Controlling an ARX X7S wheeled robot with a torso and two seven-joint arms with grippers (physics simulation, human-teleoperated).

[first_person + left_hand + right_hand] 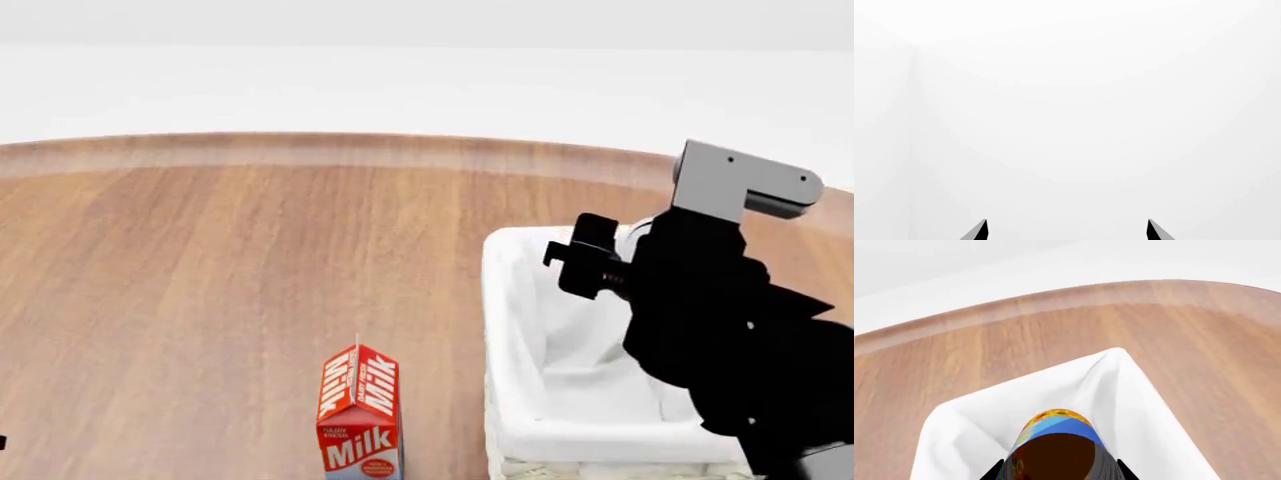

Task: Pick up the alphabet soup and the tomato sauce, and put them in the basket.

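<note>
Right gripper (1059, 471) clamped on the alphabet soup (1057, 440), hanging over the basket (514, 330). Left gripper (1067, 230) spread wide, holding nothing, facing blank white. 1 milk carton (359, 412) just beside the basket on the wooden table (200, 280).

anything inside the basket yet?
Only white lining shows inside the basket. The soup hangs over it in the right end effector. In the head view the right arm covers the far side; the wrist view shows none either.

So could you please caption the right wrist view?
Right tool holding the alphabet soup above the basket.
</note>
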